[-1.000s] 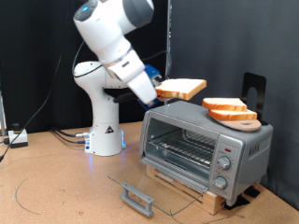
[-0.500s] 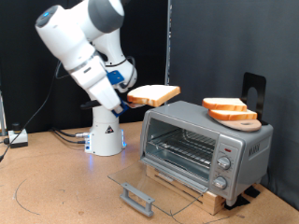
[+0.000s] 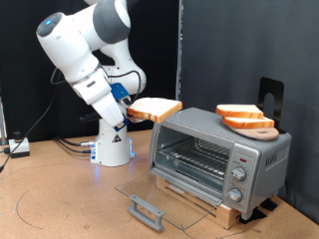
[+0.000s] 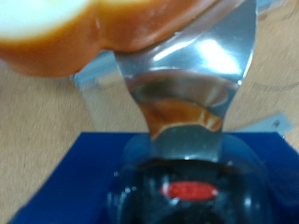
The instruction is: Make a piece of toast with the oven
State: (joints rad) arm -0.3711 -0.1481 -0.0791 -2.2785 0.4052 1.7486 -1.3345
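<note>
Golden-crusted piece of toast (image 3: 156, 110) sits mid-air at centre frame in the exterior view, resting on a spatula held by the gripper (image 3: 128, 112); arm leans in from upper left. Slice lies roughly flat, sticking out towards the oven (image 3: 219, 152), above and left of its top left corner, not touching it. Wrist view: metal spatula blade under the slice (image 4: 84, 33), mostly blurred. Oven door (image 3: 164, 197) is dropped open, wire rack (image 3: 194, 154) bare. More slices (image 3: 244, 117) stacked on a round wooden board (image 3: 261, 130) on the oven top, right of frame.

Risks, judged: grip is on the spatula's handle, not the slice, so the slice could droop, pivot or slip off and land on the open door or the table (image 3: 60, 199). Soft bread may slide if the spatula tilts. Free end could clip the oven's top edge on the way to the rack.
</note>
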